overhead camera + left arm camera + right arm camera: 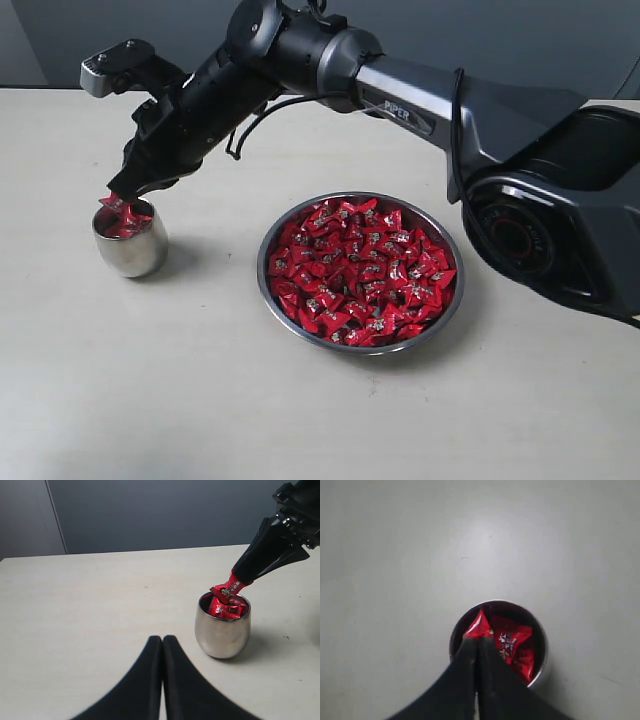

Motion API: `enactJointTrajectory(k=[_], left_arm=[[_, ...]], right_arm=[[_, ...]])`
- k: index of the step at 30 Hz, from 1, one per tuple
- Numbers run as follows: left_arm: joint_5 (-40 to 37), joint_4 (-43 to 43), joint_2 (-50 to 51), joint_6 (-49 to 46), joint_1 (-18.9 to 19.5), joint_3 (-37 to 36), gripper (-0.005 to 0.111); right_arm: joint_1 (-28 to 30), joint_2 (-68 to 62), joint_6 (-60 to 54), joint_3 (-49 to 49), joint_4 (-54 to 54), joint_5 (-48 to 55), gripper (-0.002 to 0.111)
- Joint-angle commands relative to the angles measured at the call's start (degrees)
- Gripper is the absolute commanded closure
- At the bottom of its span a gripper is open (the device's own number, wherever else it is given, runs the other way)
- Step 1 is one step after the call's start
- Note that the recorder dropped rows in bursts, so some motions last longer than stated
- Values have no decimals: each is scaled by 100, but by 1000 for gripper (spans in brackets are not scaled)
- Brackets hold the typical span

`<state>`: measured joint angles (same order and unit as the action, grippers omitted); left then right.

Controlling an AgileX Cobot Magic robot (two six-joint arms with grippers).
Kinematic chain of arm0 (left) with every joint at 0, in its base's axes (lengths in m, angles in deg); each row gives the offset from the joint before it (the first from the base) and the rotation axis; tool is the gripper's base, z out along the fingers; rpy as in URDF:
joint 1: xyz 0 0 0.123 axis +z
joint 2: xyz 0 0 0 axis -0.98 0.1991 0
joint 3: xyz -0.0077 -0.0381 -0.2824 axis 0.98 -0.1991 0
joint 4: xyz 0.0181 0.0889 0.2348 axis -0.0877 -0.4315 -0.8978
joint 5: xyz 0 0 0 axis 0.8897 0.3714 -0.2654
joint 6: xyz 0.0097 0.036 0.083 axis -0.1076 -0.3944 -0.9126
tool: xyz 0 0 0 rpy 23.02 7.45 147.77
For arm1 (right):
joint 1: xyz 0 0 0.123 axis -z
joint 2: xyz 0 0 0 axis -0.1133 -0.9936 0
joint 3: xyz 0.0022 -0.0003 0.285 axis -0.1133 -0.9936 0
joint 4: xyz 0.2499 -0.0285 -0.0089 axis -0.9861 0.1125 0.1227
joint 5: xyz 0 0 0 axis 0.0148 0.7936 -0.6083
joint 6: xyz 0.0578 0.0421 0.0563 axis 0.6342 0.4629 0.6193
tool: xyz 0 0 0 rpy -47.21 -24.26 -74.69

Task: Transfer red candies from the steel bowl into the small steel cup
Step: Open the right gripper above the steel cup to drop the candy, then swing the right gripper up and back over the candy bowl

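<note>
The steel bowl (446, 300) sits mid-table, heaped with red candies (362, 270). Left of it stands the small steel cup (130, 250) (221, 632) (541, 667) with red candies inside (227, 609). My right gripper (116, 194) (237, 582) (478, 641) reaches across and hangs just over the cup's mouth, shut on a red candy (110, 203) (224, 591) (478, 626) that pokes out past its tips. My left gripper (162, 639) is shut with nothing in it, well above the table near the cup.
The right arm (420, 100) stretches from its base (560, 220) at the right edge over the table behind the bowl. A dark wall (160, 510) runs along the table's far edge.
</note>
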<state>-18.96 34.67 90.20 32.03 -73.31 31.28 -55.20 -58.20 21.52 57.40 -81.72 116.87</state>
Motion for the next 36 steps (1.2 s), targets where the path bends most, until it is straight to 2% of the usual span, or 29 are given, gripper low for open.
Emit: enactJointTrajectory(k=[1,4,10,17,22,23,26,27,32,36], left_arm=[[10,-4,-26,15,-44,-22,106],[10,-4,-26,15,-44,-22,106],[10,-4,-26,15,-44,-22,106],[10,-4,-26,15,-44,-22,106],[10,-4,-26,15,-44,-22,106],[10,-4,-26,15,-44,-22,106],[10,-4,-26,15,-44,-22,106],[10,-4,-26,15,-44,-22,106],[10,-4,-26,15,-44,-22,106],[10,-4,-26,15,-44,-22,106]], right_arm=[[-7,-48,-4,25,2,-137,109],[-17,-102,-4,25,2,-162,107],[-92,-192,-4,25,31,-220,71],[-91,-185,-4,25,73,-348,74],[-91,81,427,25,718,-493,76],[-91,161,440,25,826,-527,82],[-55,312,448,25,879,-584,107],[-3,356,510,25,833,-596,109],[303,428,523,25,-172,-772,109],[414,464,556,-10,-160,-865,109]])
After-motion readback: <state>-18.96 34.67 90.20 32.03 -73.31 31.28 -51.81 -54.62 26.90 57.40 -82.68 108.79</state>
